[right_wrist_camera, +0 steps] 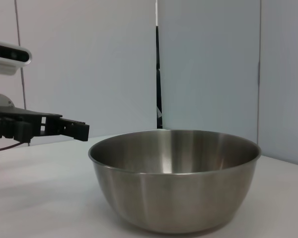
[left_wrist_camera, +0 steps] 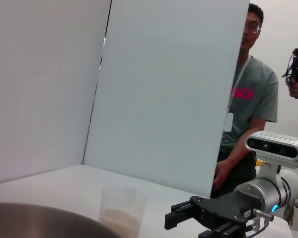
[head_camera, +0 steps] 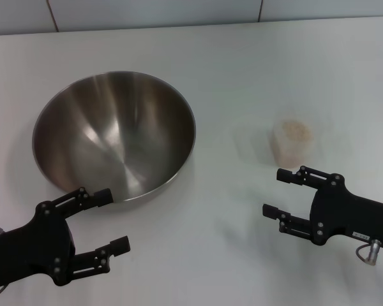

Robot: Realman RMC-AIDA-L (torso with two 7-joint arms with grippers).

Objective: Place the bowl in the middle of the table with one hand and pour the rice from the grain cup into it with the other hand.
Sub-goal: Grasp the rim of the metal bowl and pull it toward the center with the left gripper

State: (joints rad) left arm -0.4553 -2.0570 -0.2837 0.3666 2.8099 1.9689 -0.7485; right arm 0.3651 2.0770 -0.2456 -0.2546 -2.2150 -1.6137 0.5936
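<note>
just ahead of the left gripper [head_camera: 112, 220], whose black fingers are spread with nothing between them, sits the bowl [head_camera: 115, 134]: a wide round stainless-steel shape, its brushed inside shiny and streaked with soft reflections. its near rim lies just beyond the upper fingertip; whether they touch cannot be told. the right gripper [head_camera: 276, 192] hangs just short of the grain cup [head_camera: 292, 141], its fingers also spread and holding nothing. the cup is small, clear and slightly tapered, so see-through that its walls fade into the white matte table [head_camera: 242, 76]; the rice [head_camera: 295, 131] shows as a pale grainy heap inside. in the left wrist view only the bowl's rim is seen, cut off at the frame edge. a man in a grey shirt [left_wrist_camera: 251, 94] stands partly hidden behind a white panel [left_wrist_camera: 164, 89].
</note>
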